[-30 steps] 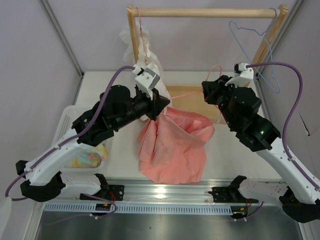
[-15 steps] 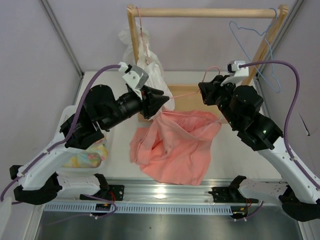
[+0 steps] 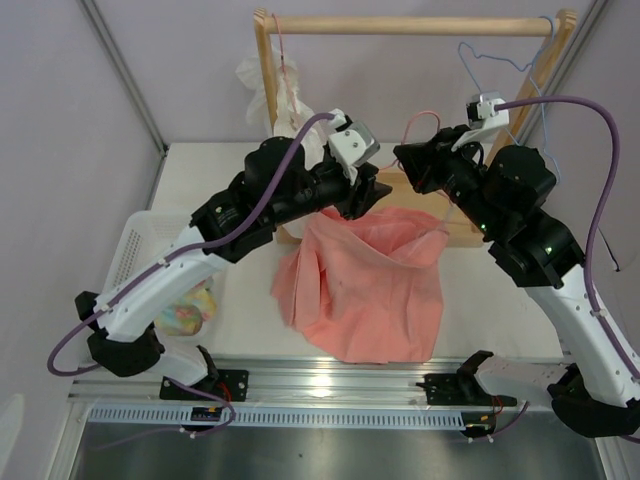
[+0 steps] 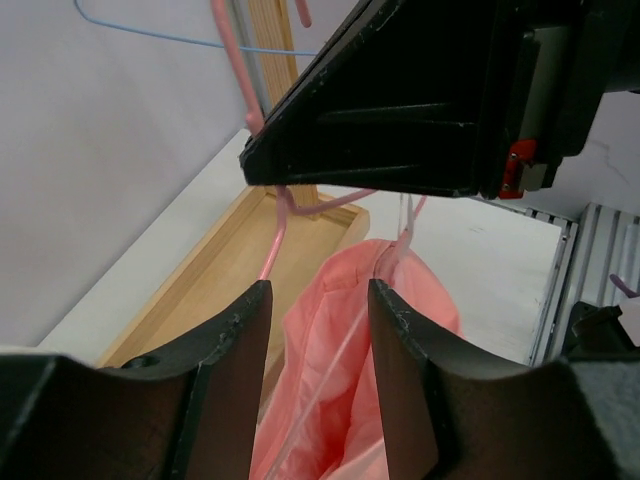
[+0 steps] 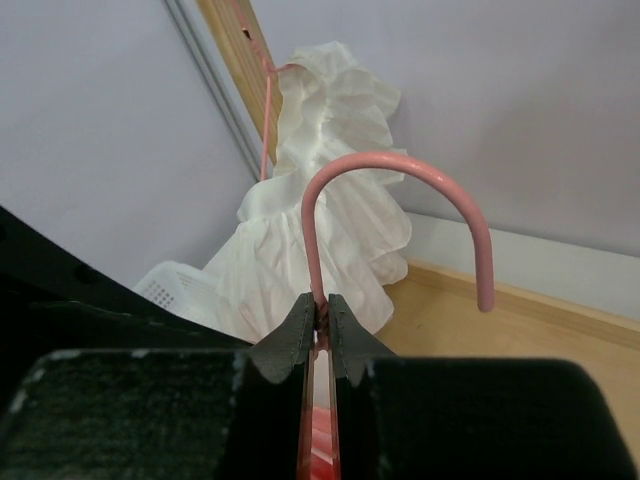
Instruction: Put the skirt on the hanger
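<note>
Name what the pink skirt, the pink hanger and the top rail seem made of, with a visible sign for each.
The skirt looks like thin matt cloth: it sags in soft folds. The hanger seems coated metal wire, smooth and slightly glossy, bent into a thin hook; plastic is possible. The rail looks like bare pale wood, a matt round dowel.

No word, number or logo is legible anywhere from where I stand, neither on the skirt (image 3: 370,300) nor on the hanger (image 5: 400,157).
</note>
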Robot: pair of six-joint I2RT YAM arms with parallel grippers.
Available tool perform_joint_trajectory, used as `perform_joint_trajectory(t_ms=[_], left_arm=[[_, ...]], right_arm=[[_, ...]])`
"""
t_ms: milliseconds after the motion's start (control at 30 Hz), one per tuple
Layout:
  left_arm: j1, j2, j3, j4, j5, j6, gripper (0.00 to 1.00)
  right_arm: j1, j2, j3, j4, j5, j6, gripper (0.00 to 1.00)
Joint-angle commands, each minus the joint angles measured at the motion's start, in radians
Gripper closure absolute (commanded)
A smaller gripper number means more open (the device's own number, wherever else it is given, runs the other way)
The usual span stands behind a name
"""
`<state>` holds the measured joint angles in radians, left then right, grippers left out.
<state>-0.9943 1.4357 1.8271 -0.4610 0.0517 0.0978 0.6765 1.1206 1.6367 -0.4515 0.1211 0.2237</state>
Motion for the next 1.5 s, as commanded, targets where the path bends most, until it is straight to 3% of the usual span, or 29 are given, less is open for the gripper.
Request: perform_joint_trajectory(t_ms=[0, 433, 533, 733, 800, 1133, 1200, 1300, 1467], left_arm=[[0.022, 0.009, 0.054, 0.047, 0.057, 0.057, 0.50], [0.063, 0.078, 0.058, 0.062, 0.154, 0.062, 0.53], [0.080, 0.072, 0.034, 0.077, 0.169, 0.059, 0.58], [0.098, 0.060, -0.011, 0.094, 0.226, 0.042, 0.94], [0.102, 0.051, -0.025, 0.107, 0.241, 0.031, 1.00], [0.118, -0.011, -0.075, 0.171, 0.327, -0.018, 1.00], [0.120, -0.014, -0.042, 0.131, 0.361, -0.013, 0.95], [0.120, -0.037, 0.012, 0.076, 0.392, 0.008, 0.59], [0.138, -0.040, 0.129, -0.079, 0.445, 0.065, 0.36]], right_arm=[[-0.005, -0.002, 0.058, 0.066, -0.066, 0.014, 1.00], [-0.006, 0.018, 0.104, 0.040, -0.084, 0.019, 1.00], [-0.006, 0.021, 0.123, 0.031, -0.090, 0.020, 1.00], [-0.008, 0.024, 0.129, 0.025, -0.094, 0.020, 1.00], [-0.006, 0.021, 0.123, 0.027, -0.093, 0.022, 1.00], [-0.012, 0.013, 0.106, 0.024, -0.070, 0.012, 1.00], [-0.012, 0.008, 0.101, 0.025, -0.072, 0.011, 1.00], [-0.015, 0.004, 0.098, 0.019, -0.077, 0.008, 1.00], [-0.014, -0.007, 0.092, 0.010, -0.089, 0.009, 1.00]])
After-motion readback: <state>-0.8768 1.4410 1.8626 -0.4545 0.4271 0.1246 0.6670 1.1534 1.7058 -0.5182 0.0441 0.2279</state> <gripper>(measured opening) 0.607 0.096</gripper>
